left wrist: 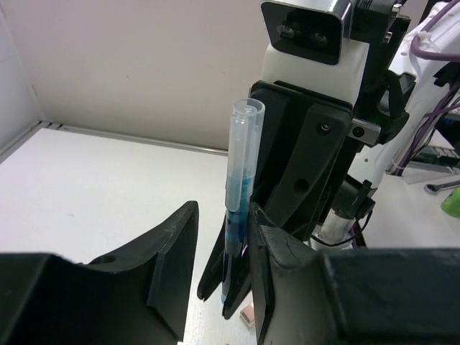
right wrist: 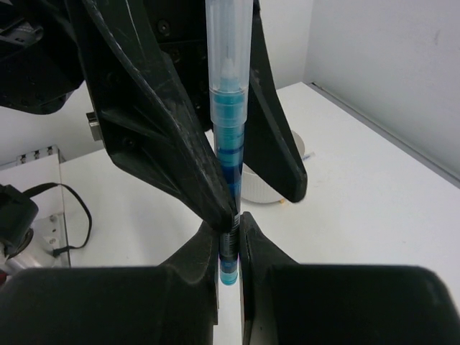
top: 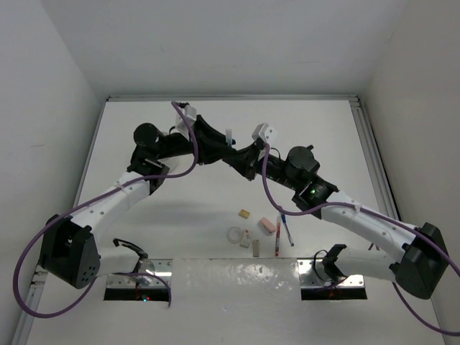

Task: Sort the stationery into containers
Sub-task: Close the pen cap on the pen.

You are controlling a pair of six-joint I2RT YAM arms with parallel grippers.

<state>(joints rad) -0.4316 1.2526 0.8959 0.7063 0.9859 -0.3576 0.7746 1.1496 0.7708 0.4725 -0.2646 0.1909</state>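
Above the table's middle the two grippers meet tip to tip. My right gripper (right wrist: pixel 230 231) is shut on the lower end of a blue pen (right wrist: pixel 228 108) with a clear cap, held upright. My left gripper (left wrist: pixel 221 215) is open and straddles the pen (left wrist: pixel 241 165). One of its fingers (right wrist: pixel 169 129) touches the barrel; the other stands apart. The round white container (right wrist: pixel 267 188) shows partly behind those fingers. More stationery lies near the front: a tan block (top: pixel 245 213), pink eraser (top: pixel 267 226), tape ring (top: pixel 235 234), white eraser (top: pixel 255 244), red pen (top: pixel 277 243).
White walls close the table at the back and on both sides. A second blue pen (top: pixel 287 232) lies beside the red one. Purple cables loop from both arms. A pink eraser (left wrist: pixel 249 314) lies on the table below the grippers.
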